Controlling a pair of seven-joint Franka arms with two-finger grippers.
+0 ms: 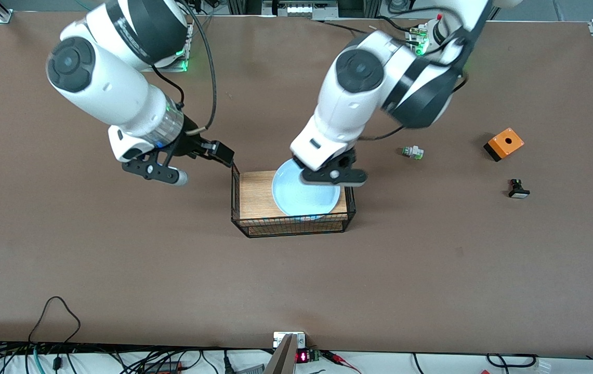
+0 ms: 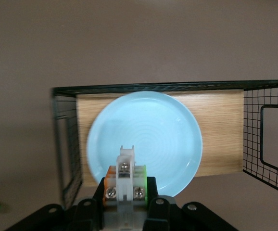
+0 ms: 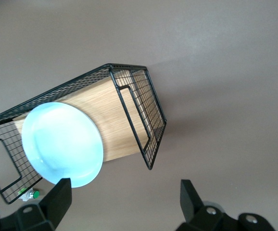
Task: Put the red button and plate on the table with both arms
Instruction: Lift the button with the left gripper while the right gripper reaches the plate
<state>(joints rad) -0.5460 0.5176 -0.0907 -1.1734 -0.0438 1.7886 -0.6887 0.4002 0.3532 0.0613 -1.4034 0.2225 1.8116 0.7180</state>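
Note:
The light-blue plate (image 1: 301, 200) (image 2: 148, 130) (image 3: 62, 144) lies on the wood top of a black wire rack (image 1: 254, 197) at mid-table. My left gripper (image 1: 333, 175) (image 2: 126, 186) hangs over the plate's rim, shut on the red button (image 2: 126, 168). The button's white body with orange and green sides and screws shows between the fingers; its cap is hidden. My right gripper (image 1: 197, 163) (image 3: 124, 192) is open and holds nothing, over the table (image 1: 119, 259) beside the rack, toward the right arm's end.
A white-green part (image 1: 412, 152) (image 3: 29, 194), an orange box (image 1: 503, 143) and a black part with a white cap (image 1: 518, 189) lie toward the left arm's end. The rack's wire walls (image 2: 269, 139) rise at its ends. Cables run along the table's near edge.

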